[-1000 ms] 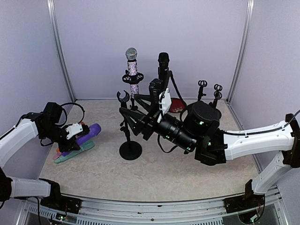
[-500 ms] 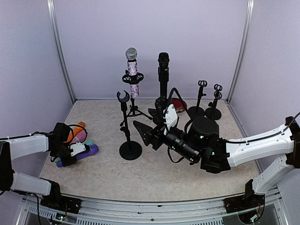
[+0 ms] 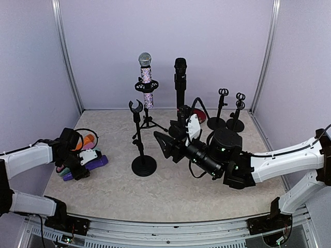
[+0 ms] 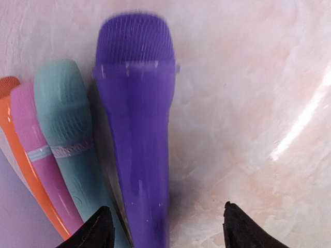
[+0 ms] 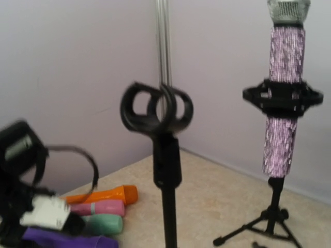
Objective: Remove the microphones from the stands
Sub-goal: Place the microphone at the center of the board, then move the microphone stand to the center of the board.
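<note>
A sparkly pink microphone (image 3: pixel 146 77) stands in a tripod stand (image 3: pixel 148 123) at the back; it also shows in the right wrist view (image 5: pixel 282 103). A black microphone (image 3: pixel 180 77) stands in a stand beside it. A purple microphone (image 4: pixel 137 129) lies flat on the table at the left. My left gripper (image 4: pixel 168 230) is open, one finger on each side of the purple microphone's handle. My right gripper (image 3: pixel 165 142) hovers mid-table, looks open and empty, and faces an empty clip stand (image 5: pixel 156 108).
Orange (image 4: pixel 10 134), pink (image 4: pixel 36 150) and teal (image 4: pixel 70 139) microphones lie beside the purple one. The empty stand's round base (image 3: pixel 144 166) sits mid-table. Two more empty stands (image 3: pixel 222 108) (image 3: pixel 238 111) and a red object (image 3: pixel 198 115) are at the back right.
My left gripper has lowered the purple microphone onto the table beside the others and opened. My right arm has moved lower and slightly right.
</note>
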Controlling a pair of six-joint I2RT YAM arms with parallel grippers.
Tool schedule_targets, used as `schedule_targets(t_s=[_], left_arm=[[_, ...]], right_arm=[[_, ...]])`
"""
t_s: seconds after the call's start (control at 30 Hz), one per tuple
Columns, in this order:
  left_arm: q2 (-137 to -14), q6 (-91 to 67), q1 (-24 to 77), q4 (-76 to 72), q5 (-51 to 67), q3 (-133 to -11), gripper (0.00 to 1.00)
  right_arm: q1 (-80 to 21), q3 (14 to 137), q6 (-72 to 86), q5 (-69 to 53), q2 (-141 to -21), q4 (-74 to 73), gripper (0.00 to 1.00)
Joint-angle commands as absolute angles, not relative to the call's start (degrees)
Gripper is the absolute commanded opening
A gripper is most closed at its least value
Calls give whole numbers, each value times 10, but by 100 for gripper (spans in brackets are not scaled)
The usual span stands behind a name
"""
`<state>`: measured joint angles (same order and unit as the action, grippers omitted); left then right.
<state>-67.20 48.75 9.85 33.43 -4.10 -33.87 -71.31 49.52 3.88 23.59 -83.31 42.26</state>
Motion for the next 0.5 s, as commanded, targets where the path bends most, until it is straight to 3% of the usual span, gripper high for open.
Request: schedule_targets(t_s=[0.0, 0.47], left_arm=[[-649, 461, 115, 419, 86, -427, 72], [-816, 410, 166, 457, 325, -697, 72]], right_arm=[[-700, 498, 89, 227, -856, 391, 68], [-677, 522, 297, 128, -1026, 345, 61]])
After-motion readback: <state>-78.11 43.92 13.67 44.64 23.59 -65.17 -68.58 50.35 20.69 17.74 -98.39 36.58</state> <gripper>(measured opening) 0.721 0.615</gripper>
